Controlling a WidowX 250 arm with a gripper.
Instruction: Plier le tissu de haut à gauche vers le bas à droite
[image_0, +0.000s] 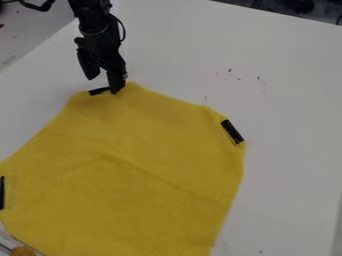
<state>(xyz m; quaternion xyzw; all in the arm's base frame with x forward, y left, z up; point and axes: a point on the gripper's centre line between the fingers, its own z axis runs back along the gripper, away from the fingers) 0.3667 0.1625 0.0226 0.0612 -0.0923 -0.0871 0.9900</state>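
"Where does the camera look from?"

"From above the near side of the tabletop (287, 150), down at a slant."

"And which way does it face?"

"Across to the far edge, which runs aslant through the view's upper right; the left edge cuts its upper left."

"How near is it?"

"Near enough that the yellow cloth (133, 165) runs past the bottom, yet far enough back to take in stretches of both edges."

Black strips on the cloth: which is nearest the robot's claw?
The top strip on the cloth, by the gripper; the left strip and right strip lie farther off.
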